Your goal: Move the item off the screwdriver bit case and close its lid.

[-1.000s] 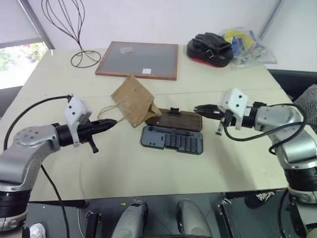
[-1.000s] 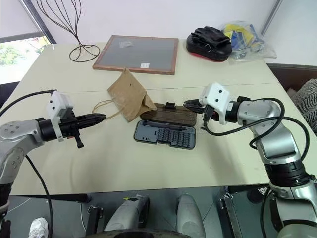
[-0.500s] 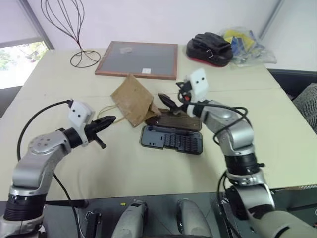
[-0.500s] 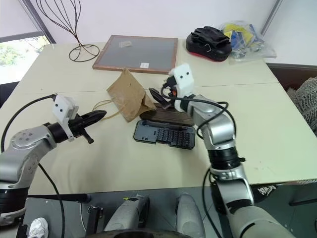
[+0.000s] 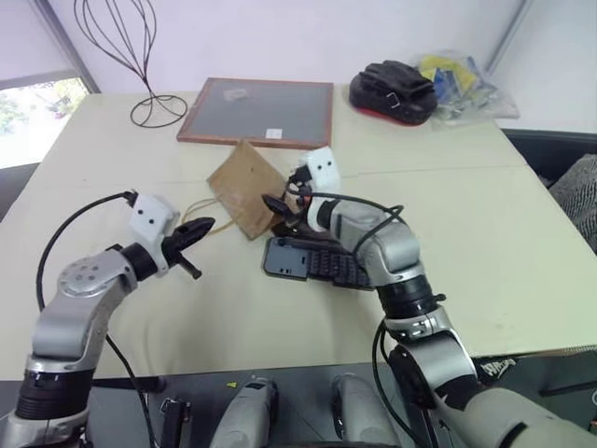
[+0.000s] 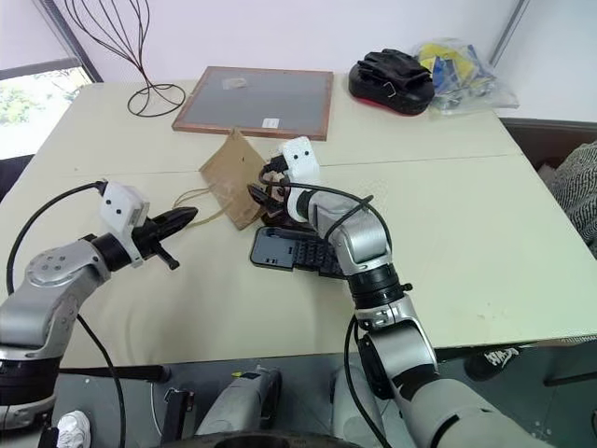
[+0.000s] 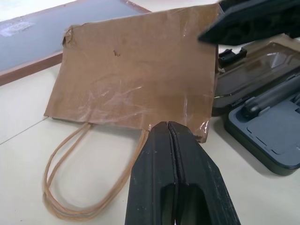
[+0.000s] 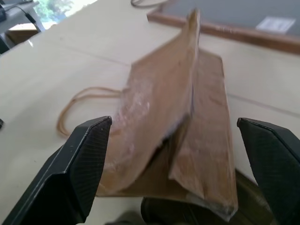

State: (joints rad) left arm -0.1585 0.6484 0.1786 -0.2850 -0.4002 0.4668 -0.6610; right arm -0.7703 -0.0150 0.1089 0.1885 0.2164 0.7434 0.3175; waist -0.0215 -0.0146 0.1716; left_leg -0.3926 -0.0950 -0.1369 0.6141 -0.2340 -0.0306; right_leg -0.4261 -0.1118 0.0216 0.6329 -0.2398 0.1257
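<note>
Paper bag (image 5: 247, 189) first: from the left eye view, we see it lying crumpled on the desk (image 5: 485, 233), one corner resting over the smoky lid (image 7: 253, 70) of the open screwdriver bit case (image 5: 317, 263), its twine handles (image 5: 198, 213) trailing toward our left arm. Our right gripper (image 5: 280, 207) sits just beside the bag's near corner, above the case, fingers spread wide and holding nothing. Our left gripper (image 5: 198, 228) hangs close to the handles, fingers pressed together and empty.

From the right eye view, the same layout holds: the bag lies between the two grippers, and the right one is the nearer to its body.

From the left wrist view, the bag lies straight ahead of the shut fingers (image 7: 154, 159), its long edge running across them, with the case tray off to one side.

From the right wrist view, the bag's raised fold stands squarely between the open fingers (image 8: 84, 159), its ridge running away from us. We judge that the right arm is better placed to pinch that fold and draw the bag off the lid.
</note>
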